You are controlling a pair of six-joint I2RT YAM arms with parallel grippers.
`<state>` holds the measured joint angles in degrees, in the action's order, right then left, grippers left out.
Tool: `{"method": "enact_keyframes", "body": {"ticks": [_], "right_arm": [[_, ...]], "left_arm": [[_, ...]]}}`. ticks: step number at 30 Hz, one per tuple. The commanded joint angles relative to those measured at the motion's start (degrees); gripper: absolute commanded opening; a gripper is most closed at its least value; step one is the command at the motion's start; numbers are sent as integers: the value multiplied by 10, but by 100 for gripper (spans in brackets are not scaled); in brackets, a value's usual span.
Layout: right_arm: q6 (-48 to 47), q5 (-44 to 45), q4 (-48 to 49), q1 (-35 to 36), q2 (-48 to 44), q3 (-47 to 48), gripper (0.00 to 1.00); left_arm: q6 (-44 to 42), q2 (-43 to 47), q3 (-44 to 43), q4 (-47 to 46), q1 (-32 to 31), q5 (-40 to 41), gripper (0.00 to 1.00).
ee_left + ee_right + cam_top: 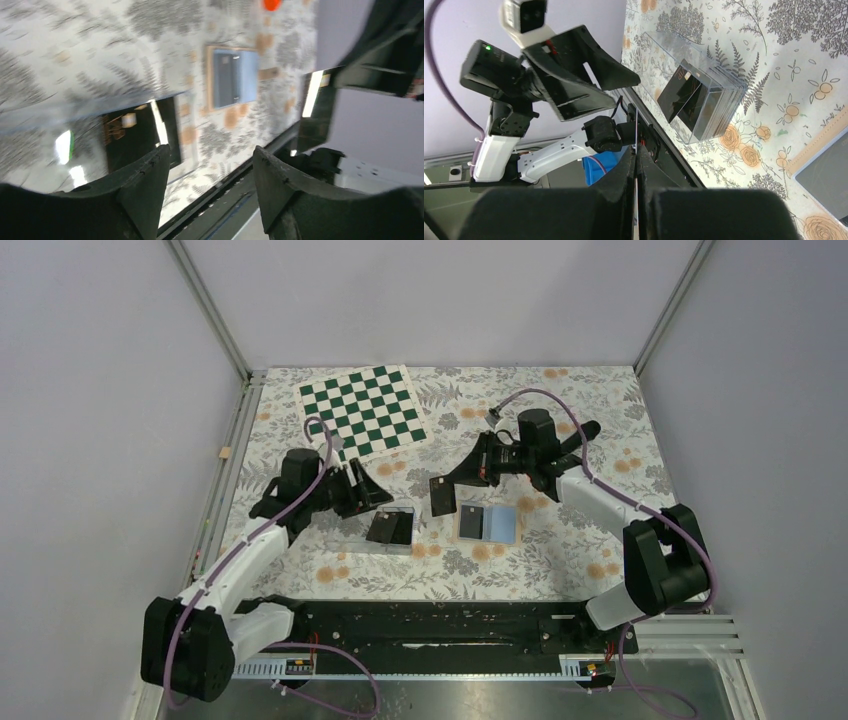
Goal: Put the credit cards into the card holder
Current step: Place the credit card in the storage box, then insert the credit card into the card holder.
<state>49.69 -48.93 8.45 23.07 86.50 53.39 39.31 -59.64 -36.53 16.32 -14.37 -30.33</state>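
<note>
**Right arm held a card by the open holder; left jaws stood parted above the tray.**
Top view: the right gripper pinched one credit card just left of the open card holder, while the left gripper hung over the clear tray of stacked cards. Left wrist: fingers apart, the stack below. Right wrist: jaws clamped on the card's thin edge.

The overhead camera sits above and behind my bases, looking down on the whole floral-printed table. My left wrist camera skims low past my parted left jaws, facing the open tan, blue-lined card holder. My right wrist camera looks close past my closed right jaws at the clear plastic tray. All three views share that tray.
</note>
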Motion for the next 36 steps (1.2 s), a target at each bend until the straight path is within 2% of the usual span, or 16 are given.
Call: {"method": "enact_keyframes", "body": {"ticks": [1, 7, 9, 13, 17, 23, 28, 32, 33, 36], "right_arm": [[8, -2, 27, -6, -32, -15, 0], [97, -36, 146, -43, -37, -54, 0], [107, -41, 159, -47, -39, -58, 0], [116, -45, 168, -48, -41, -62, 0], [125, -52, 181, -49, -36, -62, 0], [131, -56, 192, -49, -32, -66, 0], [137, -60, 200, -48, -25, -71, 0], [134, -61, 199, -49, -19, -73, 0], [131, -60, 196, -50, -19, -73, 2], [106, -48, 160, -58, -22, -75, 20]], "left_arm": [[67, -47, -38, -175, -31, -120, 60], [224, -152, -39, -446, -81, -210, 50], [246, -184, -45, -485, -95, -216, 48], [253, -215, -64, -498, -113, -213, 45], [260, -238, -71, -509, -121, -208, 38], [290, -263, -67, -557, -123, -210, 20], [292, -277, -77, -559, -123, -216, 0], [288, -280, -82, -551, -124, -218, 0], [283, -279, -83, -543, -124, -215, 0], [262, -278, -91, -508, -126, -205, 0]]}}
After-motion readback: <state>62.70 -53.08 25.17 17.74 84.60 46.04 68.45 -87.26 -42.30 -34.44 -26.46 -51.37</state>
